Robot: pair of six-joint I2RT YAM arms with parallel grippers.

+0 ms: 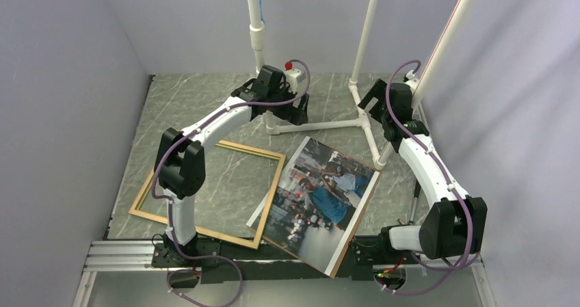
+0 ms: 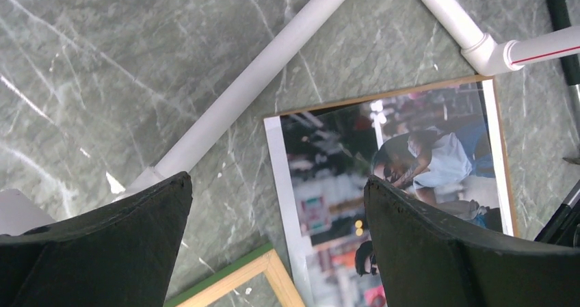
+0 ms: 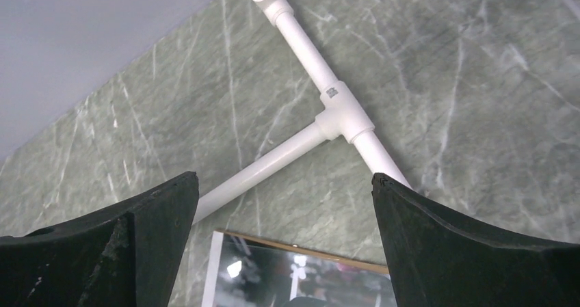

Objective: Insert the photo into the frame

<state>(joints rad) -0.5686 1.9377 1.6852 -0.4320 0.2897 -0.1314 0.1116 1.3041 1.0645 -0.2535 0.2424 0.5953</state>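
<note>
This is a robot lab cell. Plain pale walls (image 1: 55,81) box in a bench (image 1: 198,98) topped in green marble-look sheet, with a white pipe stand (image 1: 327,124) at the far side. An aluminium rail (image 1: 116,256) along the near edge carries the left arm (image 1: 205,124) and right arm (image 1: 427,167).

Grey-green marble-look table (image 1: 205,109) veined in pale white, the frame (image 1: 252,150) showing light natural wood with a green face peeking at one corner, the photo (image 1: 321,197) a busy multicolour street scene, blue shirt centre, white margin, beside plain white pipes (image 1: 328,124) and purple cables (image 1: 240,280).
</note>
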